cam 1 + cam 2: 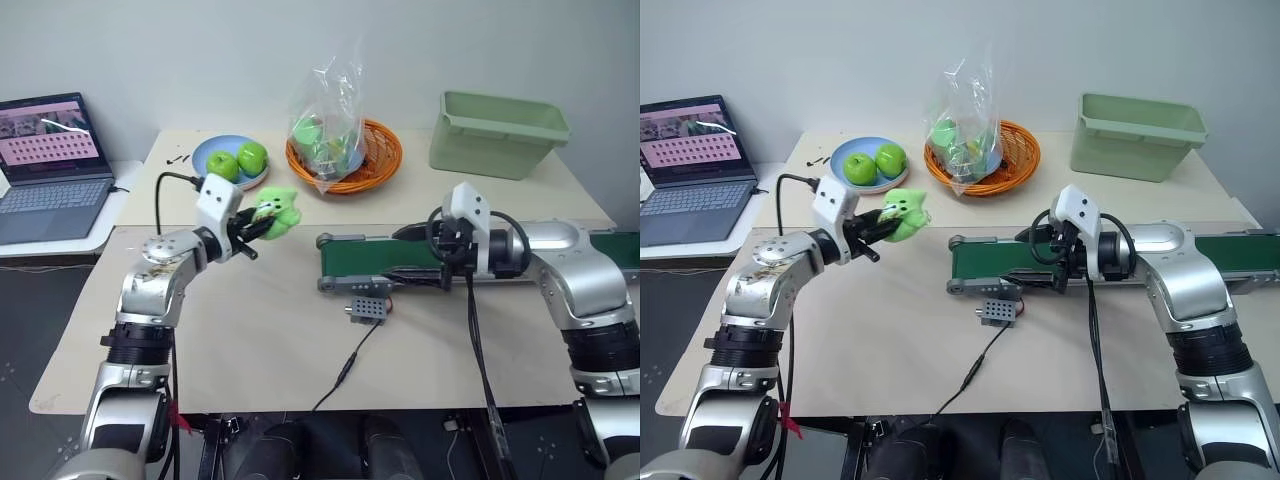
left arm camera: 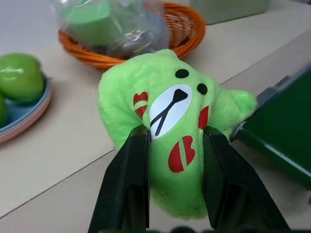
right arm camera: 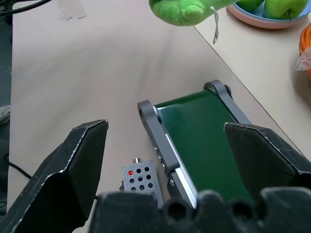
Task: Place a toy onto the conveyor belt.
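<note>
Green plush toy (image 2: 170,126) pinched btwn both black fingers (image 2: 127,189) of left gripper (image 2: 175,187), face toward cam. Orange basket (image 2: 187,34) w/ plastic bag (image 2: 116,24) behind, apple (image 2: 19,77) on blue plate (image 2: 24,121), dark green conveyor belt (image 2: 282,136) beside.

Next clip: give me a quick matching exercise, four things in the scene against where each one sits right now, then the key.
Things:
1. toy
2. apples
3. clear plastic bag
4. pale green bin

Places:
A. on the blue plate
B. far right part of the table, beyond the conveyor belt
C. gripped in the left hand, off the table
D. in the orange basket

Pairs: 1-C, 2-A, 3-D, 4-B
</note>
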Robot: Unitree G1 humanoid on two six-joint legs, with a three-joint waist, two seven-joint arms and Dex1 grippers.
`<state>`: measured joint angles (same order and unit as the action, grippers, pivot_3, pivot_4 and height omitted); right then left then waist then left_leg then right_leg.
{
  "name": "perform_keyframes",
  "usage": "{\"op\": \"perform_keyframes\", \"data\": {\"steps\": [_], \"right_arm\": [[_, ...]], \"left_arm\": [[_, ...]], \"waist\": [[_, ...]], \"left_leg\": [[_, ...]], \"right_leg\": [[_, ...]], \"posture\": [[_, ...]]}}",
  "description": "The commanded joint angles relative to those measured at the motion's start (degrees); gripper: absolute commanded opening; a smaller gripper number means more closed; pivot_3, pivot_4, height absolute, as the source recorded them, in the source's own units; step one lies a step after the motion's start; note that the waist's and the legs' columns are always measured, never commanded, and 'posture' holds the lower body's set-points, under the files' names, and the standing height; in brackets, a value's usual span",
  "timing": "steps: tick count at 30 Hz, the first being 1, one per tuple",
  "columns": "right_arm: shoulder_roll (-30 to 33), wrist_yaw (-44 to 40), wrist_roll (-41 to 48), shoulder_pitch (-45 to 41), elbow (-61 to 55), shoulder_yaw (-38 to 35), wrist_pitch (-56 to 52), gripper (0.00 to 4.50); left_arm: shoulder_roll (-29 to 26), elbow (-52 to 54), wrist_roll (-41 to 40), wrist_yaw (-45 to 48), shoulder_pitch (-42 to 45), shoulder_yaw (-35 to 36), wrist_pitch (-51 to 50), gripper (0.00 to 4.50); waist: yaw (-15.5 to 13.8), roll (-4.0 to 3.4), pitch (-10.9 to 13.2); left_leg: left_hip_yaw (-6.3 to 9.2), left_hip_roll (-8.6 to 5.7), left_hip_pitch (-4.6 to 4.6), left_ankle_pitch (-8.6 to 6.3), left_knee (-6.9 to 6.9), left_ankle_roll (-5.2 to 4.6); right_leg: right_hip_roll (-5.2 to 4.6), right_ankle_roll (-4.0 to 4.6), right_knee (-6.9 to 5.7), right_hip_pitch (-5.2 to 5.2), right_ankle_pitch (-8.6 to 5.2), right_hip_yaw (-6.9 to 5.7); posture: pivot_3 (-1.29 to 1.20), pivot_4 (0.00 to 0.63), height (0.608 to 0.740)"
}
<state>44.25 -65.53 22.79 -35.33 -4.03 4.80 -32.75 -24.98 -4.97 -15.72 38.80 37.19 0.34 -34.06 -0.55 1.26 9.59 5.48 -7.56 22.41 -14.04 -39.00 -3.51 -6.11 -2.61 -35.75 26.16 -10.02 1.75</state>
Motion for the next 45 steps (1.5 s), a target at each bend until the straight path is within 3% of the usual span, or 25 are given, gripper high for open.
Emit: {"op": "perform_keyframes", "data": {"steps": [1,12,24,28,33,45], "right_arm": [[0.17,0.53,0.66,-0.82,-1.48,-1.83,0.33,4.50],[3.28,2.08,1.99,2.47,-4.86,-5.07,-1.88,4.50],[4.95,3.82,2.84,5.03,-7.90,-7.77,-3.49,4.50],[5.15,4.43,3.13,5.49,-8.31,-8.10,-3.62,4.50],[5.11,4.99,3.32,5.59,-8.45,-8.13,-3.56,4.50],[5.30,5.12,3.53,5.73,-8.30,-8.15,-3.30,4.50]], "left_arm": [[1.69,1.02,-1.15,2.88,4.41,-3.26,-1.04,1.39],[5.28,-11.92,5.12,8.27,11.13,-12.17,7.64,1.39],[9.82,-19.21,9.80,9.00,13.04,-14.77,14.05,1.39],[9.90,-19.50,9.34,10.12,13.44,-14.32,13.24,2.41],[9.82,-19.72,9.40,10.38,14.11,-13.98,13.03,4.33],[10.87,-16.67,5.62,10.17,14.66,-9.85,9.69,4.44]], "waist": [[-0.02,0.00,0.00],[0.24,0.01,0.01],[0.09,0.02,0.01],[0.13,0.02,0.01],[0.10,0.02,0.01],[0.13,0.02,0.01]], "left_leg": [[0.00,0.00,0.00,0.00,0.00,0.00],[0.00,0.00,0.01,0.02,0.01,0.01],[-0.02,-0.01,0.03,0.01,0.00,-0.02],[-0.02,0.00,0.03,0.01,0.00,-0.03],[-0.01,-0.01,0.03,0.01,-0.01,-0.04],[-0.01,-0.01,0.03,0.02,-0.02,-0.04]], "right_leg": [[0.00,0.00,0.00,0.00,0.00,-0.01],[0.01,0.00,0.01,0.00,0.00,0.02],[-0.01,0.00,0.01,0.00,0.00,0.03],[-0.01,-0.01,0.01,0.00,0.00,0.03],[-0.01,-0.01,0.01,0.00,0.00,0.03],[0.00,-0.01,0.00,0.01,0.00,0.03]], "posture": [[0.00,0.150,0.732],[0.00,0.150,0.732],[0.00,0.150,0.732],[0.00,0.150,0.732],[0.00,0.150,0.732],[0.00,0.150,0.732]]}}
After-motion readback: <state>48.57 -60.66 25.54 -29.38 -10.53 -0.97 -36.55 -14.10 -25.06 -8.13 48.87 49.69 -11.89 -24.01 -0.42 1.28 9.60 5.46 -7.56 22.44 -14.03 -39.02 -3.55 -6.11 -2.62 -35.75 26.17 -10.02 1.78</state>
